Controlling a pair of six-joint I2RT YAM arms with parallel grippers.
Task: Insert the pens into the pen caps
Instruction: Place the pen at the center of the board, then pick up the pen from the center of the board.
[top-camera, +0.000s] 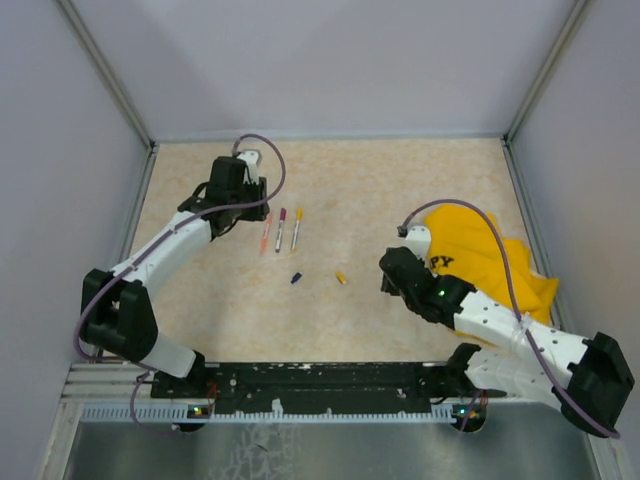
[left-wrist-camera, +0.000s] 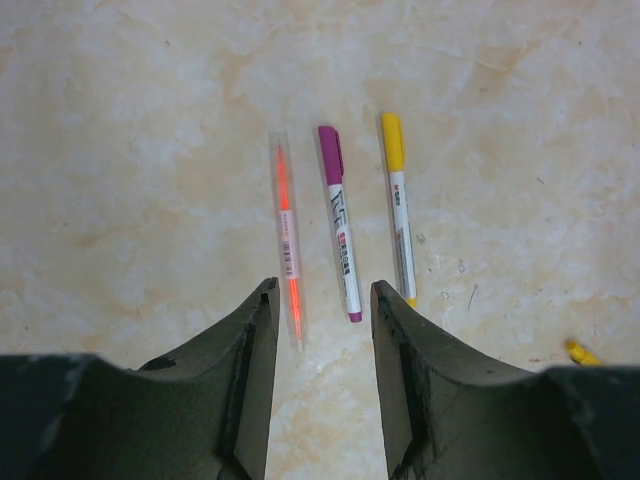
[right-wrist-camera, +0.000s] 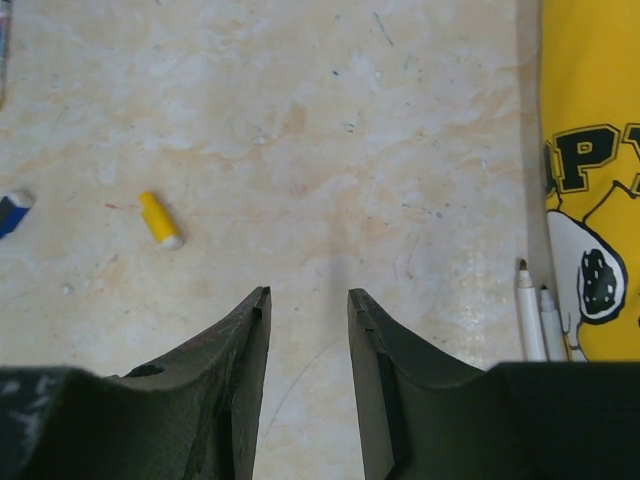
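Three pens (left-wrist-camera: 340, 230) just beyond left claw (left-wrist-camera: 322, 287).

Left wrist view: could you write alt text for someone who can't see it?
Three pens lie side by side on a beige marbled table: an orange-pink pen, a purple-capped pen and a yellow-capped pen. The dark left pincer stands open and empty along the bottom edge. A small yellow cap lies at the lower right.

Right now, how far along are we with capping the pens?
Done: the purple-capped pen and yellow-capped pen look finished; the orange-pink pen beside them I cannot judge. In hand: nothing; left gripper and right gripper stand open, empty. Remaining: two bare-tipped pens by the yellow cloth, plus the loose yellow cap and dark blue cap.
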